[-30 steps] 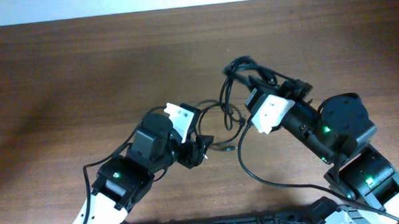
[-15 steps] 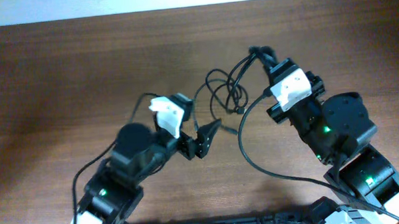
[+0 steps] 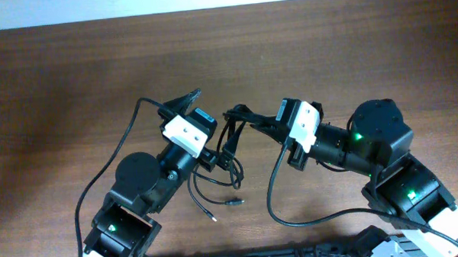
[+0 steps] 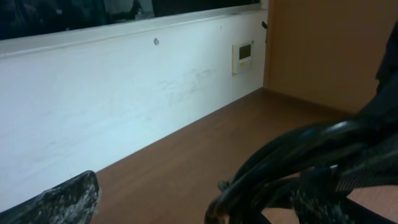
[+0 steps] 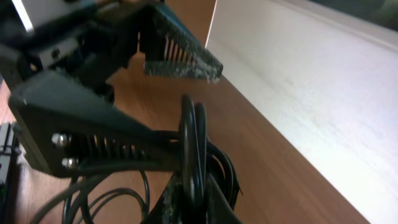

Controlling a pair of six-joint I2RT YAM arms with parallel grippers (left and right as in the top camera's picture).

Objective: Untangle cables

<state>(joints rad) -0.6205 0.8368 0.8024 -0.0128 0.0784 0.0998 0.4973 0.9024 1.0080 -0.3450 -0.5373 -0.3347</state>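
My right gripper was clamped on the cables (a black bundle) over the middle of the table, loose ends trailing toward the near edge. My left gripper stood wide, just beside them.

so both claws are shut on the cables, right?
Not quite. Only the right claw is shut on the cables. The left claw is wide open beside them, which the right wrist view shows.
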